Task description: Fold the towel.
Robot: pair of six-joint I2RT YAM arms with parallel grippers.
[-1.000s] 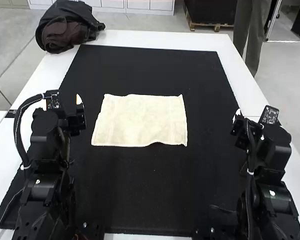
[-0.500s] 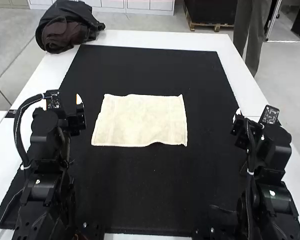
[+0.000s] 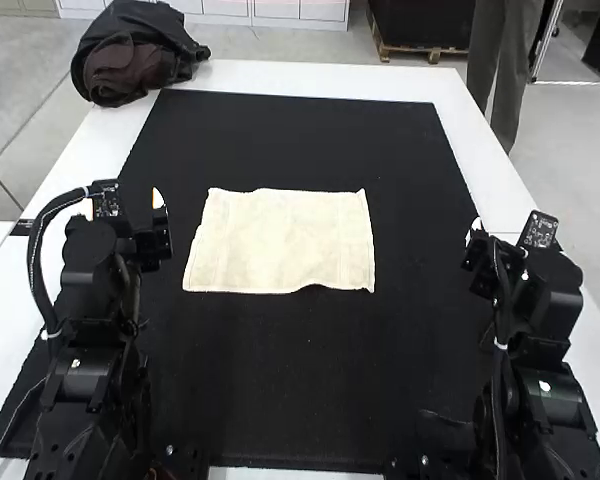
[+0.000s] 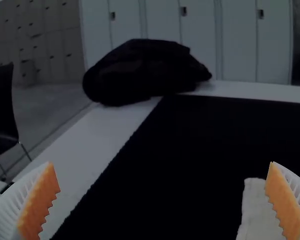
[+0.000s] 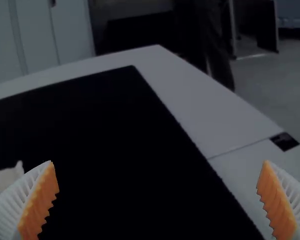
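Observation:
A cream towel (image 3: pixel 282 240) lies spread flat on the black mat, its near edge slightly wavy. My left gripper (image 3: pixel 158 215) is held to the left of the towel, apart from it. In the left wrist view the left gripper (image 4: pixel 162 200) stands wide open, with a strip of the towel (image 4: pixel 257 212) beyond one finger. My right gripper (image 3: pixel 474 245) is well to the right of the towel. The right wrist view has the right gripper (image 5: pixel 157 200) wide open too, nothing between its pads, and a corner of the towel (image 5: pixel 5 180) behind one finger.
The black mat (image 3: pixel 310 380) covers most of the white table (image 3: pixel 320 80). A dark bag (image 3: pixel 132 55) rests at the table's far left corner, away from the towel. Bare mat surrounds the towel on all sides.

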